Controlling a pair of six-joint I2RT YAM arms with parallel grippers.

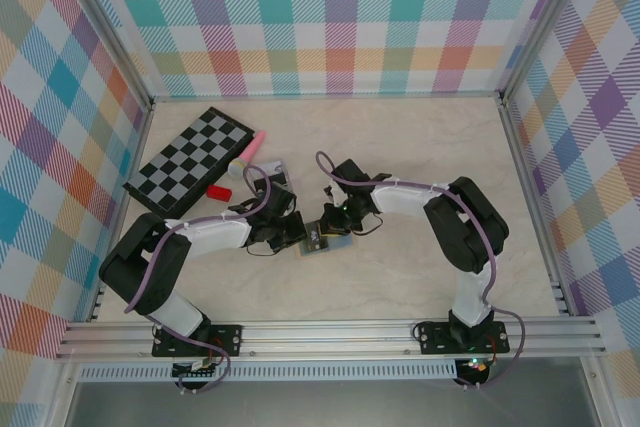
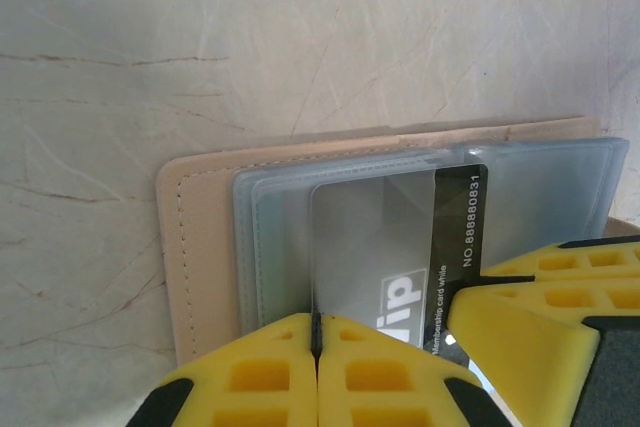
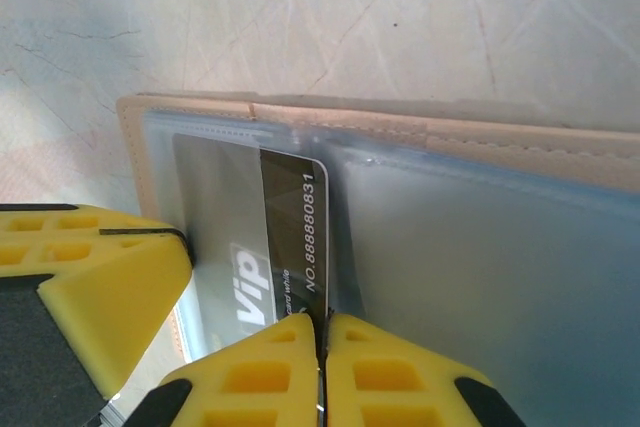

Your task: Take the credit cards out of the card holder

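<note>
Top external view, from the left: a chessboard (image 1: 190, 165) lies well apart from the work. The two arms meet near the middle of the counter (image 1: 430, 147), over the card holder (image 1: 325, 243), which lies open and flat there.

In the left wrist view the left pincer (image 2: 317, 345) is pressed together on the near edge of a clear sleeve (image 2: 370, 237), pinning that side of the holder. Just to its right a dark card (image 2: 460, 227) marked VIP sits partly out of the sleeve, with a bare strip showing.

In the right wrist view the right pincer (image 3: 322, 345) is pressed together right at the bare long edge of that card. From this angle I cannot tell whether it pinches the card alone or a layer of plastic with it.

The holder looks light and floppy: soft tan leather with thin, slippery plastic leaves. It would likely lift or slide with any pull unless it is held down. The card should be stiff, thin and slick. The best hold is on its bare edge, drawing it flat along the sleeve's opening.
</note>
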